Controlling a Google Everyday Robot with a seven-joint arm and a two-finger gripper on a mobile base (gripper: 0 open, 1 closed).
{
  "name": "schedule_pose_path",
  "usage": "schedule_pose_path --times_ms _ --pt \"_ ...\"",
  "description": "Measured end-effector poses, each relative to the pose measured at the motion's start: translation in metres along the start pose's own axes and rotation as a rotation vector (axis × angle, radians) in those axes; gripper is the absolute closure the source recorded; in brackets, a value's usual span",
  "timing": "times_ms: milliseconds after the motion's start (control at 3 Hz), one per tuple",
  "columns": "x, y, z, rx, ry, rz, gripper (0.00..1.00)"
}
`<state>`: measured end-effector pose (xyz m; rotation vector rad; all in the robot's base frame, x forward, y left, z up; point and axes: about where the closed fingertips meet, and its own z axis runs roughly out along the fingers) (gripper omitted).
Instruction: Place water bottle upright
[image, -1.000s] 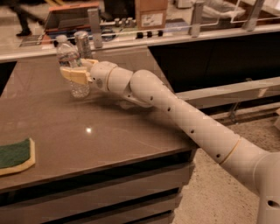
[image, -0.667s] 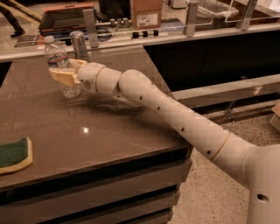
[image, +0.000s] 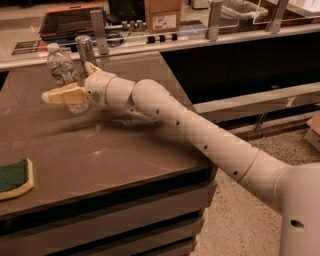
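Observation:
The water bottle (image: 62, 70), clear ribbed plastic with a white cap and a white label, stands upright on the brown table (image: 110, 150) at its far left. My gripper (image: 67, 82) is at the bottle, open, with the fingers spread to either side of it. The near finger (image: 64, 95) crosses in front of the bottle's lower part. The far finger (image: 91, 68) points up just right of the bottle. The bottle's base is partly hidden behind the near finger.
A silver metal can (image: 85, 48) stands just behind and right of the bottle. A green and yellow sponge (image: 15, 177) lies at the table's front left. A ledge with posts and boxes (image: 162, 15) runs behind the table. The table's right edge drops to the floor.
The bottle stays upright between the fingers. The gripper and bottle sit slightly lower and more to the left in view, and the fingers are spread much wider.

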<state>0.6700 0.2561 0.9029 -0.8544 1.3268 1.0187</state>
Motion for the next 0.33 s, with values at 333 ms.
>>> schedule_pose_path --times_ms 333 --pt "0.0000 0.0001 0.0001 0.000 0.000 0.000 0.00"
